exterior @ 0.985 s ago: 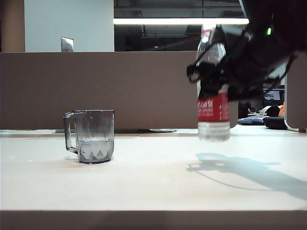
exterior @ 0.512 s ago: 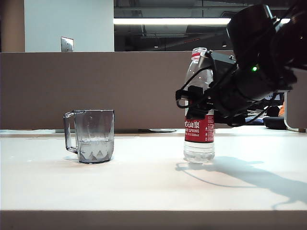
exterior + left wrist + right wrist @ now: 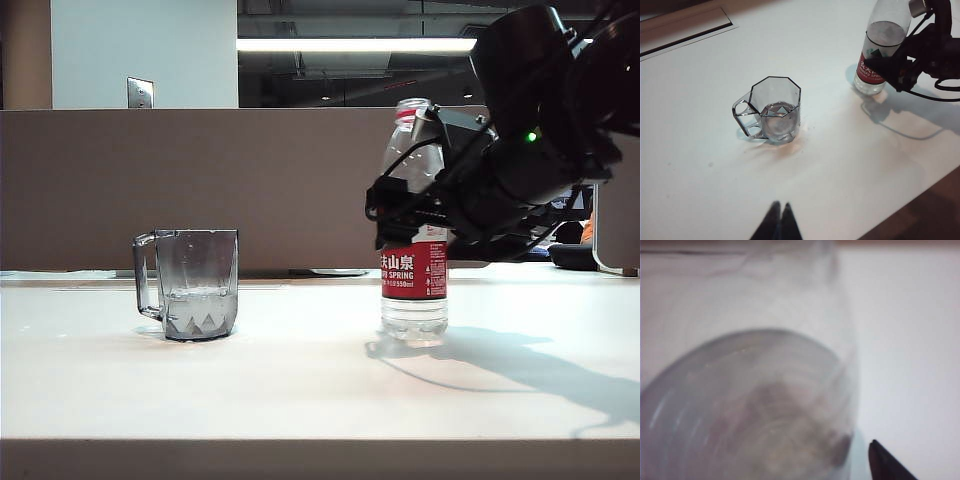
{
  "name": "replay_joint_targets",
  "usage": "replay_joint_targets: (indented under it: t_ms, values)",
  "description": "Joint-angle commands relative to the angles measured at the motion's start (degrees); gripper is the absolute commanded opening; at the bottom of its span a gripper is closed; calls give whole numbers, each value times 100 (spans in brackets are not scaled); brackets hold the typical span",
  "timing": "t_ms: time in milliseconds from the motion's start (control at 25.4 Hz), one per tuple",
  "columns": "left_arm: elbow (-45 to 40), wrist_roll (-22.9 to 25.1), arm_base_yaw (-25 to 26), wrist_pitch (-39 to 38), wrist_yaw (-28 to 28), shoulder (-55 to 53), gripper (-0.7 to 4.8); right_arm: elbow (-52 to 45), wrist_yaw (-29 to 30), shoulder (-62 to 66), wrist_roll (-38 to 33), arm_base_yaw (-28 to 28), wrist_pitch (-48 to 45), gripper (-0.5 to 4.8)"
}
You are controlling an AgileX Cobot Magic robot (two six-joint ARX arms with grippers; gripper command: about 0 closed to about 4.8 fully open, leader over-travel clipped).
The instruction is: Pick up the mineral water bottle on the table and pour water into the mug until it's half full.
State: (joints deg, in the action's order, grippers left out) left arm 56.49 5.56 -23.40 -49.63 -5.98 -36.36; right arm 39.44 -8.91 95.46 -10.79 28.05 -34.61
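Observation:
The mineral water bottle (image 3: 414,270) stands upright on the white table (image 3: 300,380), right of centre, with a little water (image 3: 414,316) in its base. My right gripper (image 3: 405,213) surrounds its upper body, jaws parted. In the right wrist view the bottle (image 3: 755,405) fills most of the frame, and one dark fingertip (image 3: 881,461) stands clear of its side. The smoky grey mug (image 3: 197,285) sits to the left, holding water (image 3: 200,300) low down. In the left wrist view my left gripper (image 3: 780,206) hovers shut and empty, well short of the mug (image 3: 775,112), with the bottle (image 3: 875,65) beyond.
A brown partition (image 3: 200,180) runs behind the table. A dark slot (image 3: 685,35) lies along the table's far edge. Black cables (image 3: 935,95) trail from the right arm beside the bottle. The table's front edge (image 3: 300,440) is near the camera.
The right arm brought the bottle down from the air and leftward until it stood on the table. Its jaws then widened off the bottle. The mug and the left arm stayed still.

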Motion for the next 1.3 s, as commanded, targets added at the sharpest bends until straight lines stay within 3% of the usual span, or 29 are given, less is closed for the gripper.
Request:
replay_joint_targets:
  t_ms: [39,709,867,946,1143,1300]
  values:
    - [24,0,9,37,-9,4,-5,2,7,-212,20,9,415,459]
    - [24,2,9,44,-24,4,-5,2,216,-1910,199,11,2166,462]
    - [26,-2,9,39,-28,4,-5,4,708,-2625,179,11,3204,457]
    - [26,0,9,42,-46,4,-5,2,962,-3084,177,13,3746,413]
    - [24,-2,9,-4,-37,39,-5,4,1036,-4492,175,13,4662,220]
    - [-87,4,9,42,13,463,-5,4,1036,-5963,175,13,5362,208]
